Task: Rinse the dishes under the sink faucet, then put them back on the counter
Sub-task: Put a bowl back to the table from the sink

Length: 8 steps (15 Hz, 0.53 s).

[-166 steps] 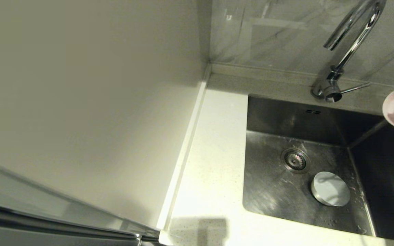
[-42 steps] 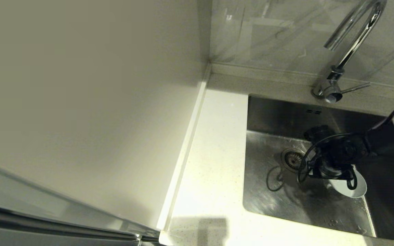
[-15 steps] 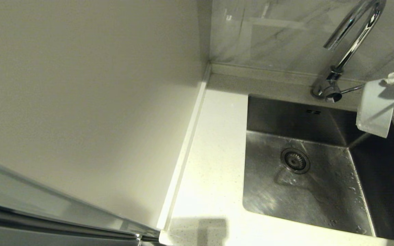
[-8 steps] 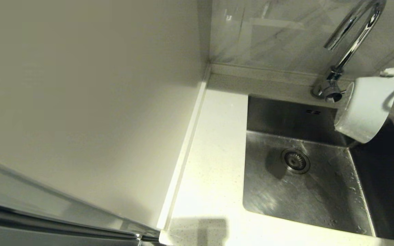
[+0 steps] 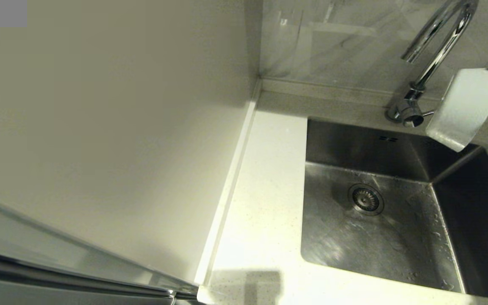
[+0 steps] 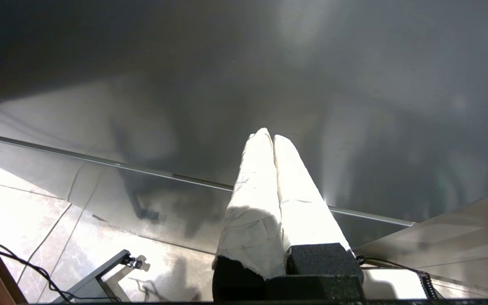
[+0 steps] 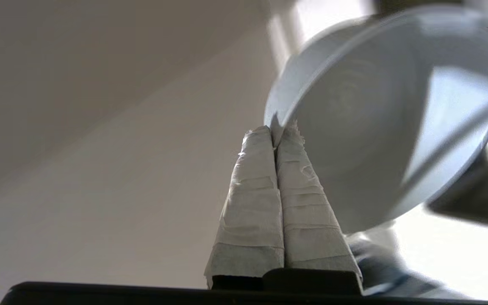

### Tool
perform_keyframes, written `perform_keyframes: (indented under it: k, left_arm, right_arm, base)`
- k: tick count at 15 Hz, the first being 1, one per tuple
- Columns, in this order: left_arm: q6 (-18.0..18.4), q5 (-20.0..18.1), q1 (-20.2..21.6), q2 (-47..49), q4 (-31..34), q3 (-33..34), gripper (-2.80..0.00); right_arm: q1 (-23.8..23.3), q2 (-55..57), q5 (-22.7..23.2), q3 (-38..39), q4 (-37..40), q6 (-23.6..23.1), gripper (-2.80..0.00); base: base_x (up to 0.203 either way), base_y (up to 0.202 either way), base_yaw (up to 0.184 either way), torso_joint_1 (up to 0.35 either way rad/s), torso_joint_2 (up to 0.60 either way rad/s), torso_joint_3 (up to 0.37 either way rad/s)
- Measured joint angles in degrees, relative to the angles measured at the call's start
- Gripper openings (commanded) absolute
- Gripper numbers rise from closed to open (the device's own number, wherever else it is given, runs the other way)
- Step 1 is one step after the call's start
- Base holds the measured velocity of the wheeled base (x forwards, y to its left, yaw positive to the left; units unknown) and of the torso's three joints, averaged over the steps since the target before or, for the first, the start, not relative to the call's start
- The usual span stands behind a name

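Brushed steel sink [image 5: 379, 237], glossy chrome faucet [image 5: 436, 55], apparently smooth-glazed bowl [image 7: 392, 123].

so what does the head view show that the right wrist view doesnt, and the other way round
Only the head view shows the sink with nothing lying in it, its drain strainer, the faucet and the counter. Only the right wrist view shows the bowl's inside. Both show the pale bowl held tilted in the air.

No legible text, labels, brands or numbers appear in any view. No signs or printed markings are visible.
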Motion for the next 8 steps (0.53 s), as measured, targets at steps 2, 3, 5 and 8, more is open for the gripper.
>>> perform_keyframes:
  k: [2,3,5,8]
  left_arm:
    - [-0.02,-0.02,0.00,0.00,-0.01,0.00,-2.80]
    - [0.01,0.00,0.02,0.00,-0.03,0.00,-2.80]
    - [0.00,0.00,0.02,0.00,-0.02,0.00,-2.80]
    - [0.00,-0.02,0.02,0.00,-0.02,0.00,-2.80]
  right_arm:
    - [-2.22,-0.78,-4.27,-1.18,5.51,-15.85,-2.80]
    - [-3.18,-1.18,-9.37,-0.71,8.92,-26.32,-2.80]
    - [-5.28,-1.98,-25.87,2.51,13.50,-46.41,-2.80]
    - [-10.53,-4.92,-50.79,9.87,14.80,-69.21,-2.80]
  base:
    - [0.000,0.000,0.000,0.000,0.00,0.000]
    - [0.000,0.000,0.000,0.000,0.00,0.000]
    - [0.000,0.000,0.000,0.000,0.00,0.000]
    - [0.000,0.000,0.000,0.000,0.00,0.000]
